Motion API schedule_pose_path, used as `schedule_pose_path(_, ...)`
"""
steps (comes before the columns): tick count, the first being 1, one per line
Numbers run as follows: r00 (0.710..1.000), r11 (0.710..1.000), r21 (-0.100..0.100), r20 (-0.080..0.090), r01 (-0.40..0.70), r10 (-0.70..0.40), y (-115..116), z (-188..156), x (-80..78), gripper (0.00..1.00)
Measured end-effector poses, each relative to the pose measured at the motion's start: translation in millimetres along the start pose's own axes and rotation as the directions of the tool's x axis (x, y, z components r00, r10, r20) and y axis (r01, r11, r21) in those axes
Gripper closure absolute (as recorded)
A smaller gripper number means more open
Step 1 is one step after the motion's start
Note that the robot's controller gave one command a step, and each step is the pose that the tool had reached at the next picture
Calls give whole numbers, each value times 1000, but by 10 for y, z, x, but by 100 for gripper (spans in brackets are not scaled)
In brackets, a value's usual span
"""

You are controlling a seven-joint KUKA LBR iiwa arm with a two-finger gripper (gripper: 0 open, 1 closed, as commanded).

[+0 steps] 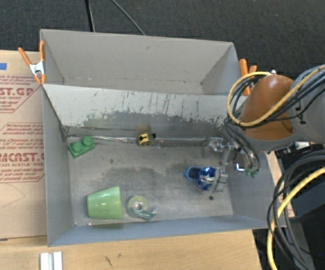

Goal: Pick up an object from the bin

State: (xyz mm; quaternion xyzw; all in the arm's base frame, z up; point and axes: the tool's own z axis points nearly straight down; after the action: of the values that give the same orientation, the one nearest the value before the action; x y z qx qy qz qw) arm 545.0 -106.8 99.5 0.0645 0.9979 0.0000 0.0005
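claw (221, 179) sits low at right side of bin (140, 66), just beside or touching small blue object (200, 175) on the floor, prob. the pick target as it's nearest. can't tell if claw open or closed. green cup (104, 202) on its side & green brick (81, 146) lie well apart, so no clutter in the way.

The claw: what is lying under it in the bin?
A small blue thing lies on the bin floor, with its right end under the claw. The claw's metal covers that end, so its full shape cannot be seen.
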Motion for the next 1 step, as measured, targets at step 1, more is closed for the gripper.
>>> schedule_pose_path(1, 997, 997, -1, -4, -72, 72, 54, 314, 141, 0)
